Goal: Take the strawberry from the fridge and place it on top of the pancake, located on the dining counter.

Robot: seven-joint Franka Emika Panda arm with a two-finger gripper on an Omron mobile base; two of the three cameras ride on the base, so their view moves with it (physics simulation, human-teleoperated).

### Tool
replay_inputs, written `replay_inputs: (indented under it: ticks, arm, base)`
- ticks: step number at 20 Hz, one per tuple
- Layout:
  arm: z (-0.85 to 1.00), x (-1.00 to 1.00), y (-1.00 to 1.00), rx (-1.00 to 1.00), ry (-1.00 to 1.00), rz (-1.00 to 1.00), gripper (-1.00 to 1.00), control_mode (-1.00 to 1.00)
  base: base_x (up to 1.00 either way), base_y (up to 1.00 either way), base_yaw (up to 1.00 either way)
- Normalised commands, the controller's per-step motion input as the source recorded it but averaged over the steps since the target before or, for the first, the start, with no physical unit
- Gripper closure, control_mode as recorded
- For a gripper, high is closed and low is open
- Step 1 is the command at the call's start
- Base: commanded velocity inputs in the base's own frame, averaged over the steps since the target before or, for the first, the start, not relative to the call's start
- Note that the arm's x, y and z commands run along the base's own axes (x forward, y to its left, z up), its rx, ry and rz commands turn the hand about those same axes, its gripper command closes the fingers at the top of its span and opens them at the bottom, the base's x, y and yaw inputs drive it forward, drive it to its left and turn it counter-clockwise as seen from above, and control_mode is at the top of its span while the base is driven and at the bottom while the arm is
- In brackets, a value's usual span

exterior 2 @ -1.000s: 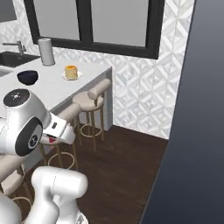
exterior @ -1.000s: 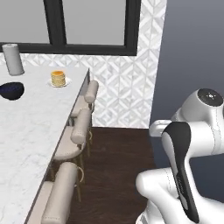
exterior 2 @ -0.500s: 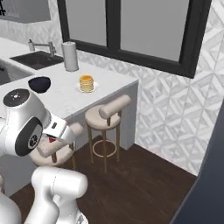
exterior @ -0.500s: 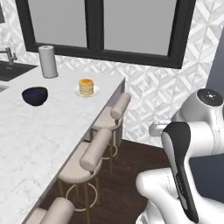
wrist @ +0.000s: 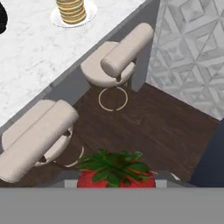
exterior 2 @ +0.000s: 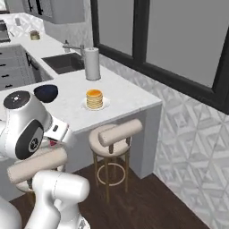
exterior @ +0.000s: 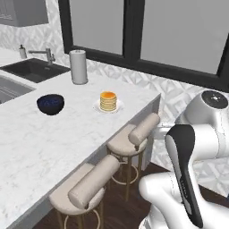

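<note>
Now my base has swung round: the golden pancake stack (exterior: 108, 101) sits nearer, by the white marble dining counter's (exterior: 40, 143) end edge. My gripper (wrist: 116, 181) clamps the small red strawberry (wrist: 114, 172).

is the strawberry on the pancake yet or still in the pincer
In the pincer: the strawberry sits between its tips above the floor. The pancake has a bare top.

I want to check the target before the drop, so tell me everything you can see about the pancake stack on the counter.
The pancake is a small, upright stack of round discs with golden-orange tops and paler tan edges. It sits centred on a white round plate, near the end of the white marble-look dining counter, above the beige stools. A dark bowl stands apart from it, a grey cylinder beyond. Nothing lies on top of it.
</note>
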Motion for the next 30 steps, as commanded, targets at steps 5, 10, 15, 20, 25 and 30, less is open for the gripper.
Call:
replay_inputs:
  ticks: [5,10,15,20,25,30]
  arm:
    - [0.0,0.0,0.0,0.0,0.0,0.0,1.0,1.0]
    - [0.0,0.0,0.0,0.0,0.0,0.0,1.0,1.0]
    - [0.0,0.0,0.0,0.0,0.0,0.0,1.0,1.0]
    - [0.0,0.0,0.0,0.0,0.0,0.0,1.0,1.0]
    - [0.0,0.6,-0.22,0.07,0.05,0.1,1.0,-1.0]
    - [0.0,1.0,-0.12,0.03,0.26,-0.01,1.0,-1.0]
  base:
    - [1.0,-0.43,0.52]
    - [1.0,-0.39,0.54]
    - [1.0,-0.48,0.56]
    - [1.0,-0.34,0.54]
    - [0.4,-0.17,0.15]
    - [0.0,0.0,0.0]
